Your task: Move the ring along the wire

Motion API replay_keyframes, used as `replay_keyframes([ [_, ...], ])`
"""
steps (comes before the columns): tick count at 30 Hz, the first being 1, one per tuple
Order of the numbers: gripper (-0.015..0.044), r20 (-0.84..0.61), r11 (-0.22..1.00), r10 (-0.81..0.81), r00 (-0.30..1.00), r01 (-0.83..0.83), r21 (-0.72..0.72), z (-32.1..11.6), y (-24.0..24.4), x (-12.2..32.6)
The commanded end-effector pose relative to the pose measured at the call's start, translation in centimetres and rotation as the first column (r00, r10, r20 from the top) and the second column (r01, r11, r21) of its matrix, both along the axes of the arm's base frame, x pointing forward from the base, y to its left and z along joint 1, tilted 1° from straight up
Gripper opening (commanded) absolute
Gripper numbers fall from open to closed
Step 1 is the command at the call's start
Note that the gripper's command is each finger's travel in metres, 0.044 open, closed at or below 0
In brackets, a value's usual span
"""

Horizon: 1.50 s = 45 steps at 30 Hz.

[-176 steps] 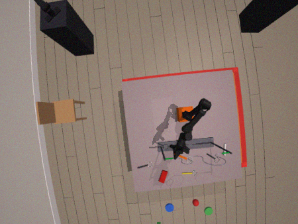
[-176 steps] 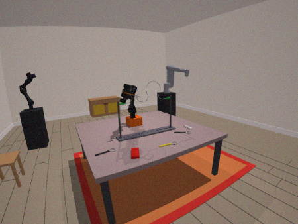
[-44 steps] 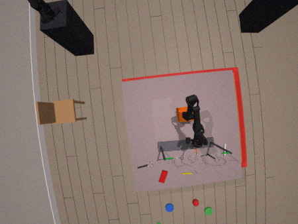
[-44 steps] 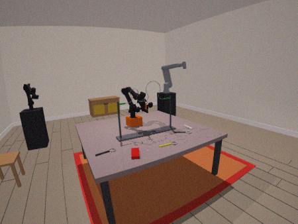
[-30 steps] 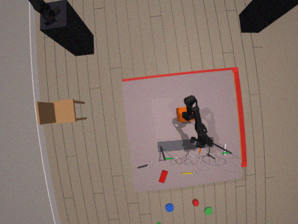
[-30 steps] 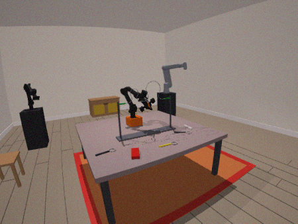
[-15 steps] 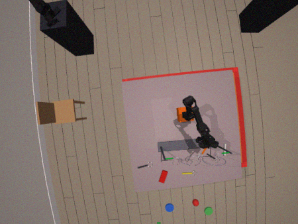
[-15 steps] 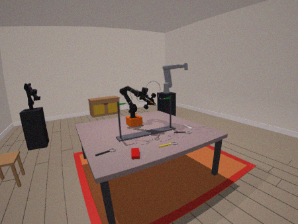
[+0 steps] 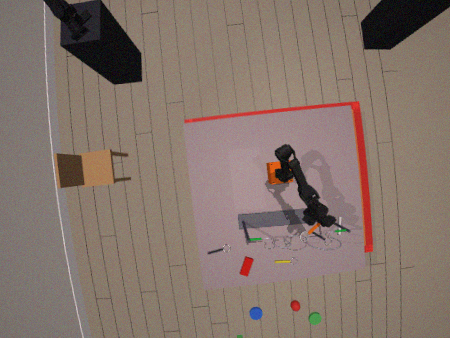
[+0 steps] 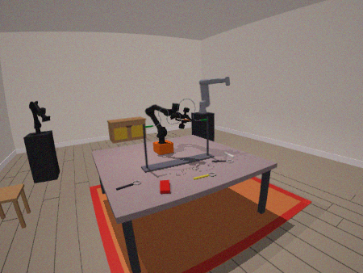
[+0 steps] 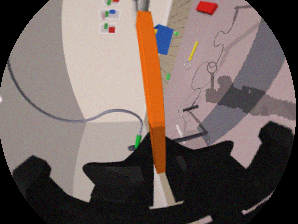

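In the exterior view, we see a black stick with a loop lying at the lower left of the desk. Next comes the left post, upright, with its green part near the top. A red block lies at lower center.

Right of center, our claw is closed on the orange handle, held above the desk. We find the handle near the right post's green part, but the ring is too small for us to tell exactly where it meets the wire.

Below, we see a yellow stick lying flat. The right post stands farther right; a white stick lies beyond its foot.
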<state>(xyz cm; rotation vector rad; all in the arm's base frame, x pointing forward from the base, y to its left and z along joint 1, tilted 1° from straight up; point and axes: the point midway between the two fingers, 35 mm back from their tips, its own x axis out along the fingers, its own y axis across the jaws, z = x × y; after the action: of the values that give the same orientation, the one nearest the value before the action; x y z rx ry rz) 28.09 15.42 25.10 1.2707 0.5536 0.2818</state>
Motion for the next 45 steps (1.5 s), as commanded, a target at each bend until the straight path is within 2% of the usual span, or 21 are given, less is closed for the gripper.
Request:
replay_keyframes([
  [1, -0.015, 0.007, 0.997, 0.004, 1.0, -0.004, 0.081, 1.5, 0.3, 0.0],
  [18, -0.015, 0.003, 0.913, 0.004, 1.0, -0.005, 0.408, 6.9, 0.1, -0.1],
  [26, -0.015, -0.027, 0.84, -0.075, 0.997, 0.078, 0.536, 9.5, -0.1, 0.9],
  [34, -0.015, -0.035, 0.795, -0.073, 0.997, 0.079, 0.602, 11.1, -0.9, 0.9],
  [45, -0.015, -0.035, 0.798, -0.074, 0.997, 0.08, 0.598, 12.0, -1.3, 0.9],
])
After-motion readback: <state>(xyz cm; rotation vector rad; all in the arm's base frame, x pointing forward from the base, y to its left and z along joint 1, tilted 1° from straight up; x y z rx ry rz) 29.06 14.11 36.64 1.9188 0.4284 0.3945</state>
